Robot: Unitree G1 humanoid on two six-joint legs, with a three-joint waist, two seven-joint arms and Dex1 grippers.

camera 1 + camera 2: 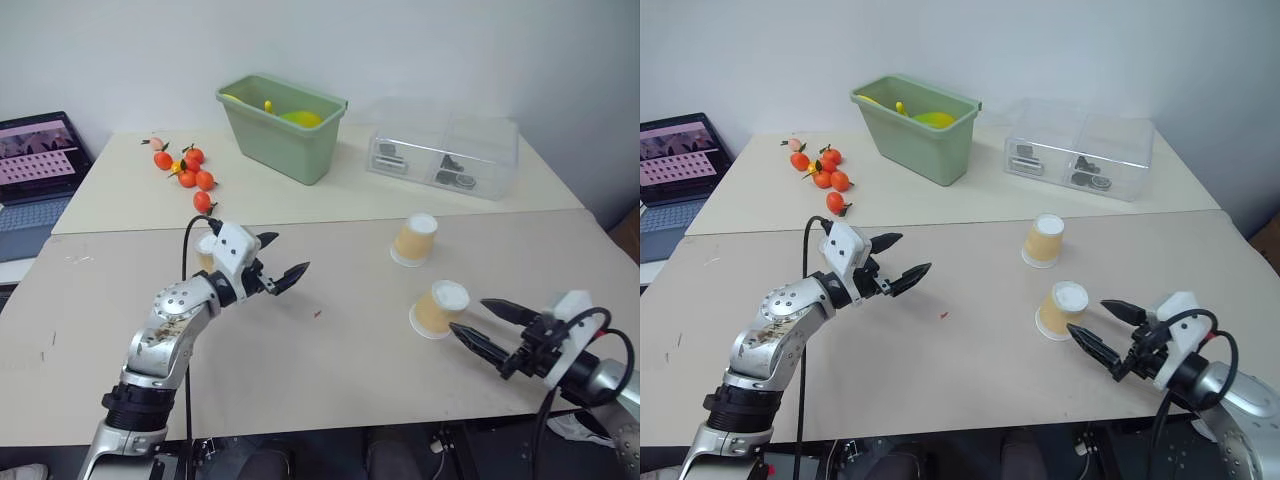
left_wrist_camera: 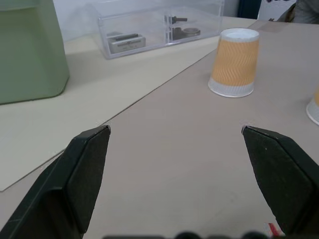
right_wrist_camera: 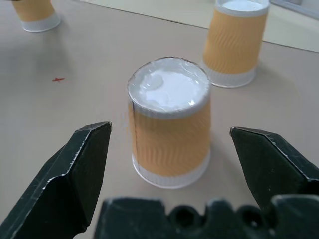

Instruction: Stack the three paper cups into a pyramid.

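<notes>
Three paper cups point(image 3: 170, 133), tan-orange with white rims and bases, upside down, unstacked; left gripper point(image 1: 281, 263) and right gripper point(image 1: 484, 325) both released.

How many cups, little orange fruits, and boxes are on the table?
Paper cups: 3
Little orange fruits: 7
Green bin: 1
Clear plastic box: 1
Total: 12

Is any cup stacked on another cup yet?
No, the near cup and far cup stand apart on the table, upside down.
</notes>
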